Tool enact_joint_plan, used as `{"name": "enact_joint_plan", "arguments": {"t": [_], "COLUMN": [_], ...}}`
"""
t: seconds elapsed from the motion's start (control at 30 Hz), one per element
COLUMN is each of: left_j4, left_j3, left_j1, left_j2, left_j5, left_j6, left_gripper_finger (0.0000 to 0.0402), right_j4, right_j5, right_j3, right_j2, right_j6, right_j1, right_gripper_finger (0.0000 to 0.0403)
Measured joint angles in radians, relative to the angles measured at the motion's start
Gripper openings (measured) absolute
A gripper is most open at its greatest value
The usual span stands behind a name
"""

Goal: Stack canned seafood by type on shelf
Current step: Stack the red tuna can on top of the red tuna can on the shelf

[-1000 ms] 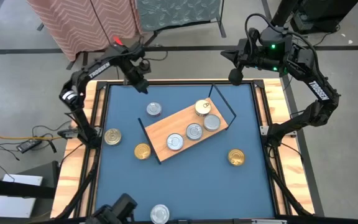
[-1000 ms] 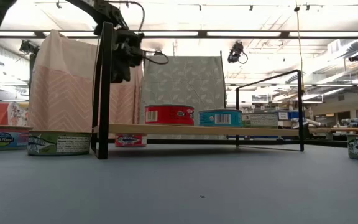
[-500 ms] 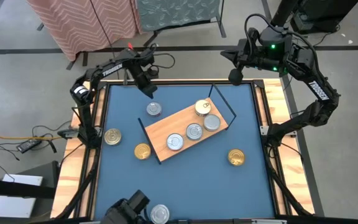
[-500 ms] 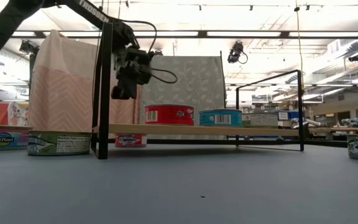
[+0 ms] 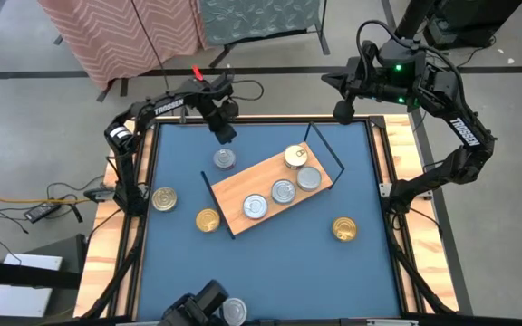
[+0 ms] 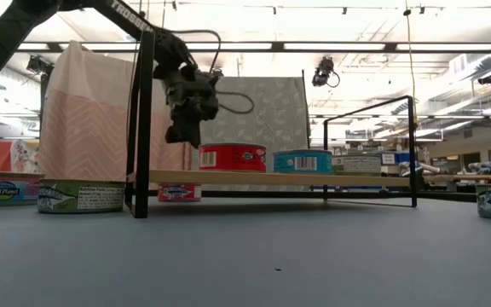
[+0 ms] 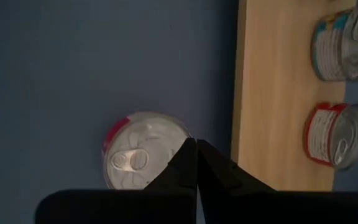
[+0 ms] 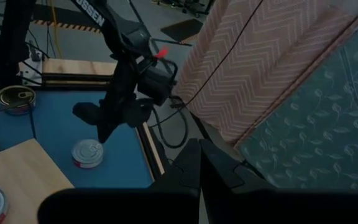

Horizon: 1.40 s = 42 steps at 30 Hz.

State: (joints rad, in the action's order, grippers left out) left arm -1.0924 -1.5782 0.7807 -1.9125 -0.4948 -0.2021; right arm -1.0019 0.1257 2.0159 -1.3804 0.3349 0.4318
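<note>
Left gripper (image 5: 226,132) hovering just above the silver-lidded can (image 5: 224,159) with the red side, fingers pressed together, nothing held. Lined up over that can in the left wrist view (image 7: 143,158), likely as the next pick, but fingers would need to spread first. Can sitting on the blue surface (image 5: 279,263) just beside the shelf's near end, apart from the wood.

Shelf (image 5: 234,195) lying diagonal mid-surface, light wood with black wire end frames. Four cans on it: three silver-lidded ones (image 5: 283,191) in a row along one edge, one gold-lidded can (image 5: 295,156) toward the far end frame. Doesn't look like a by-type grouping, silvers differently labelled, gold right beside one of them. Low view showing a red-sided can (image 6: 232,157) and a blue-labelled one (image 6: 302,160) on the board.

Loose on the surface: three gold cans (image 5: 163,198) (image 5: 207,220) (image 5: 343,229), well apart, and one silver can (image 5: 233,311) at the near edge. Sorting judged less than half done.

Right gripper (image 5: 343,111) parked off the far right corner, fingers closed, empty, waiting clear of the work area.
</note>
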Motion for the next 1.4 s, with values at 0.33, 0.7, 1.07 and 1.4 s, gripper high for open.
{"name": "enact_joint_plan", "arguments": {"t": [0.33,0.7,1.07,1.4], "left_j4": [0.109,0.216,0.211,0.209], "left_j3": [0.180,0.210,0.210,0.210], "left_j1": [0.005,0.005,0.005,0.011], "left_j2": [0.000,0.000,0.000,-0.021], "left_j5": [-0.030,0.117,0.163,0.186], "left_j6": [0.064,0.075,0.074,0.068], "left_gripper_finger": [0.0005,0.0005,0.0005,0.0005], "right_j4": [-0.002,-0.002,-0.002,-0.002], "right_j5": [0.000,-0.023,-0.023,-0.023], "right_j3": [0.000,0.000,0.000,0.000], "right_j2": [0.000,0.000,0.028,0.058], "right_j6": [0.007,-0.009,-0.017,-0.033], "right_j1": [-0.008,-0.017,-0.039,-0.059], "right_gripper_finger": [0.0012,0.0012,0.0012,0.0012]}}
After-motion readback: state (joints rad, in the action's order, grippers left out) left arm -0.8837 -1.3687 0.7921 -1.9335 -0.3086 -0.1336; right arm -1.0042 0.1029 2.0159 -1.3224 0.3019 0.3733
